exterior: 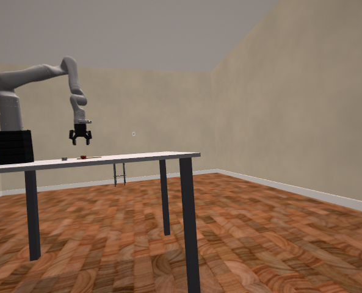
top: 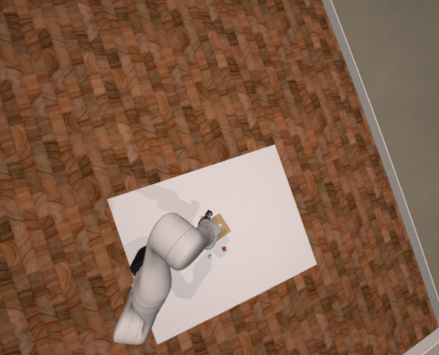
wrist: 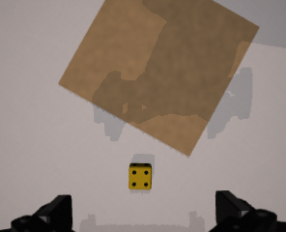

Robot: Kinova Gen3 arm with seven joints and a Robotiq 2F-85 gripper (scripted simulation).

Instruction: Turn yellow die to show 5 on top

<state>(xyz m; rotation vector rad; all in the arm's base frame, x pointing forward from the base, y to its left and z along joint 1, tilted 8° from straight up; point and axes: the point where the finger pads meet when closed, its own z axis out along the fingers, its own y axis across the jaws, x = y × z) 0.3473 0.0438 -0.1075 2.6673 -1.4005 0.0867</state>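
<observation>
My black fingers (exterior: 81,142) stood wide apart above the white table (top: 257,198) (exterior: 174,153), and the yellow die (top: 202,217) (wrist: 140,177), four pips up, lay on it just off one edge of the square tan mat (top: 226,225) (exterior: 94,157) (wrist: 182,63). I judged that an off-centre grip could make the die slip or tip onto the wrong face, and that coming down too near the edge could shift the mat. I saw no container.
</observation>
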